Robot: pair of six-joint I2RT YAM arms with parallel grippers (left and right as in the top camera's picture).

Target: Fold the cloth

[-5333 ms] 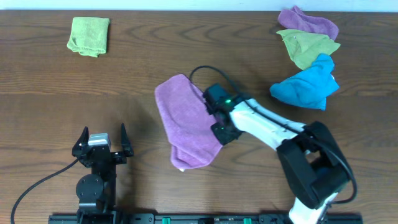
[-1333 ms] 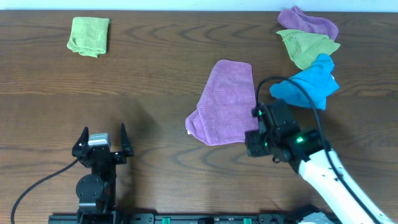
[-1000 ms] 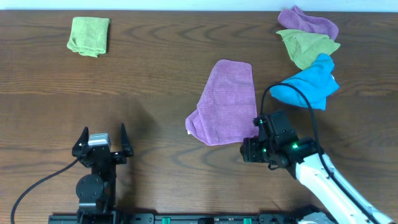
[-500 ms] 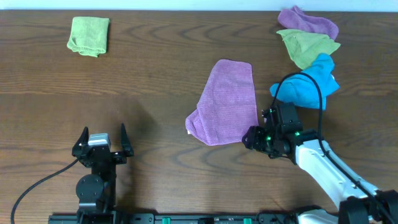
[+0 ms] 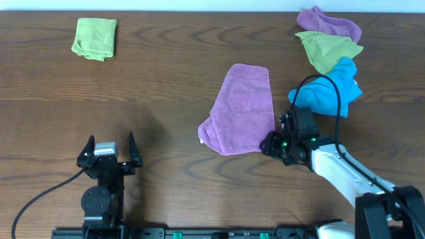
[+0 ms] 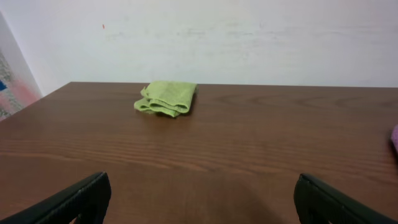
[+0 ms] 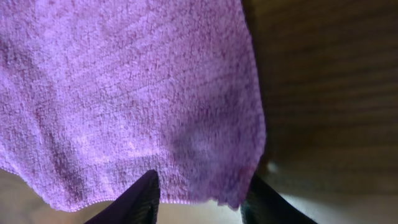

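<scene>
Broadly, the wooden table (image 5: 166, 86) carries the purple cloth (image 5: 244, 109), spread flat right of centre with one end bunched. The right gripper (image 5: 271, 143) sits at its near right corner, jaws apart astride the hem; the left gripper (image 5: 109, 143) rests well apart, jaws likewise spread

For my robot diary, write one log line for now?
left gripper open, away from cloth | right gripper open at purple cloth corner

Purple rectangular microfibre cloth (image 5: 243, 109): fuzzy, matt nap. Dark brown wooden desk (image 5: 166, 79): smooth, grained, slight sheen. Black fingers (image 7: 134, 200): smooth plastic.
</scene>
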